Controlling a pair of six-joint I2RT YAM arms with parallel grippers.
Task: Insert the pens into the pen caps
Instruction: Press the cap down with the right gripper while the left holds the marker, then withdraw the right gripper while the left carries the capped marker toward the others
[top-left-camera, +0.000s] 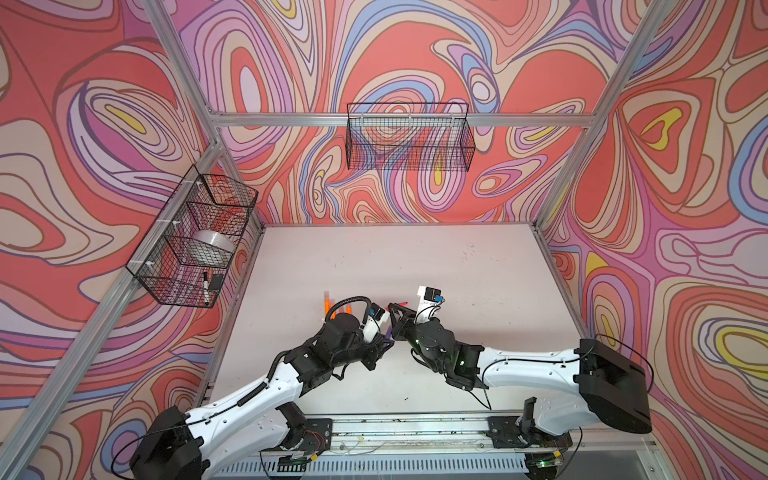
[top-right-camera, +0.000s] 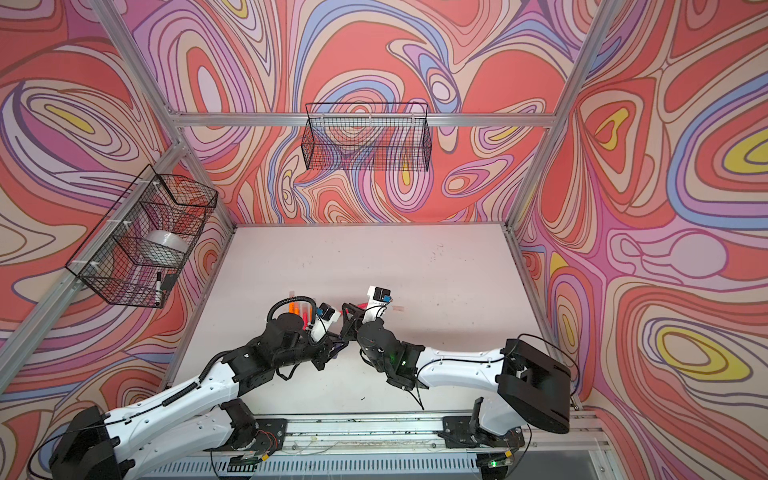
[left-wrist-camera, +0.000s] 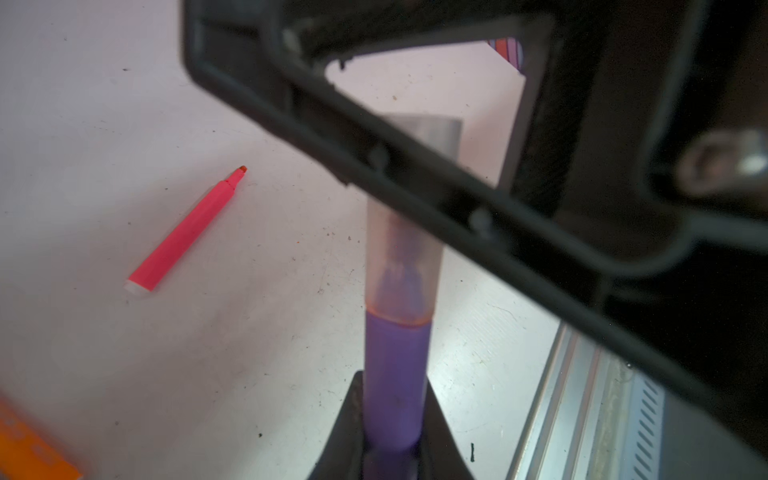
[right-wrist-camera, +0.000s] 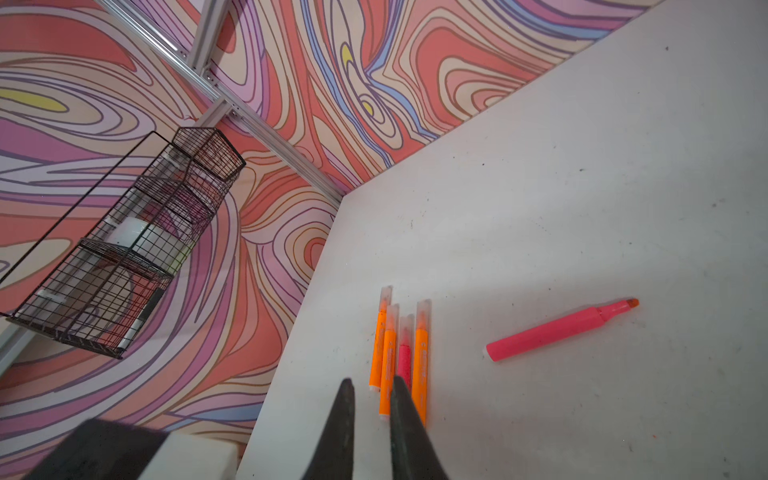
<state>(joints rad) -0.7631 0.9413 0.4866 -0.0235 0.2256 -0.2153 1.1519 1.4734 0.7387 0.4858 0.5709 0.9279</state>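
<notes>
Purple pen (left-wrist-camera: 397, 374) blurred — its cap (left-wrist-camera: 403, 257) partly hidden

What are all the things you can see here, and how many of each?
orange pens: three, orange with clear caps on, side by side on the table
capped pink pen: one, pink, lying among the orange pens
uncapped pink pen: one, pink, alone on the table
purple pen: one, purple, held in the left gripper
cap: one, clear, over the purple pen's tip
side basket: one, black wire, left wall
back basket: one, black wire, back wall
tape roll: one, white, in the side basket
marker: one, black-and-white, in the side basket
left gripper: black, shut on the purple pen
right gripper: black, shut, near the cap
</notes>
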